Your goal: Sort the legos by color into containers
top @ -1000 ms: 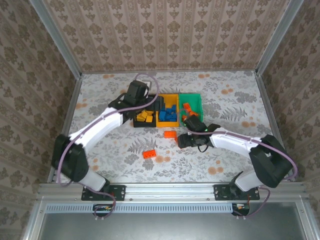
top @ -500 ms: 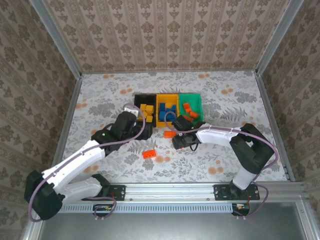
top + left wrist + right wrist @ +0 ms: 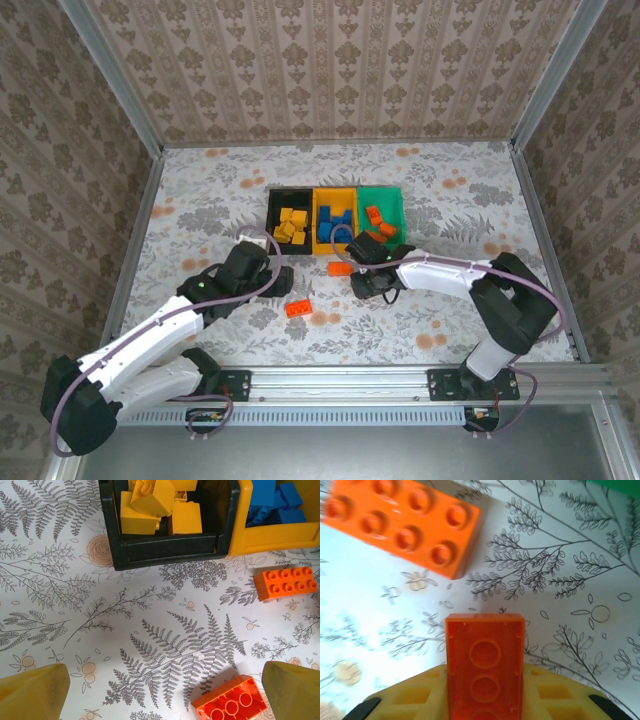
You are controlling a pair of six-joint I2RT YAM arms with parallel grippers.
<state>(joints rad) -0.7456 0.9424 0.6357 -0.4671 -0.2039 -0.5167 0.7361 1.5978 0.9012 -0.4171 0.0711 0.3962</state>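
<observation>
The containers stand in a row at mid-table: a black bin (image 3: 289, 222) with yellow legos, a yellow-orange bin (image 3: 334, 222) with blue legos, and a green bin (image 3: 381, 214) with orange ones. My right gripper (image 3: 485, 680) is shut on an orange lego (image 3: 485, 660), whose hollow underside faces the camera. Another orange lego (image 3: 402, 525) lies studs up just beyond it, in front of the yellow-orange bin (image 3: 339, 268). My left gripper (image 3: 162, 692) hangs open over the table before the black bin (image 3: 170, 555). An upturned orange lego (image 3: 232, 700) lies near its right finger (image 3: 292, 690).
The fern-patterned table is walled at the back and both sides. An aluminium rail runs along the near edge by the arm bases. Both arms reach inward in front of the bins; the right gripper (image 3: 365, 272) sits close to the left gripper (image 3: 262, 270).
My left arm has drawn back from above the black bin to the table in front of it. My right gripper has closed on an orange lego.
</observation>
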